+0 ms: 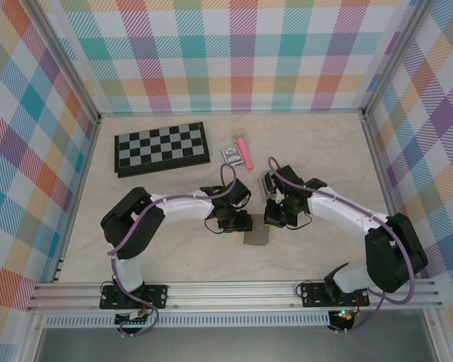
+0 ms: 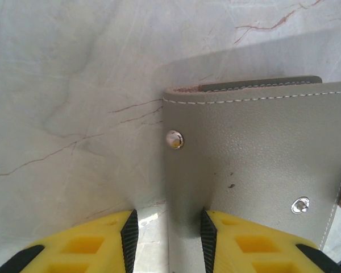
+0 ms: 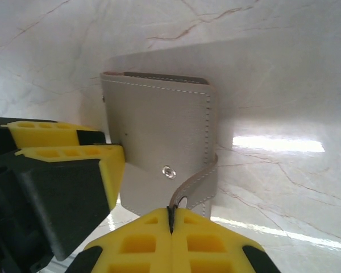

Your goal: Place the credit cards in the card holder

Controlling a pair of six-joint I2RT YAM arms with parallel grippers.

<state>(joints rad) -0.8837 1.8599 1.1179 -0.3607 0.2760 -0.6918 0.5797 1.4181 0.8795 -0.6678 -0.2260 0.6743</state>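
Note:
The card holder [image 1: 257,237] is a grey-brown stitched wallet lying shut on the marble table between my two grippers. In the left wrist view my left gripper [image 2: 167,230] straddles its left edge [image 2: 256,148]. One finger [image 2: 207,233] touches the cover, and bare table shows between the other finger and that edge. In the right wrist view my right gripper [image 3: 171,213] is shut on the snap strap [image 3: 196,182] that curls round from the holder's [image 3: 159,131] right side. From above, the left gripper [image 1: 240,224] and right gripper [image 1: 275,219] flank the holder. The credit cards are out of view.
A folded chessboard [image 1: 161,148] lies at the back left. A small patterned card box [image 1: 230,154] and a pink stick-shaped object [image 1: 245,153] lie behind the grippers. Checked walls and metal rails [image 1: 234,290] enclose the table.

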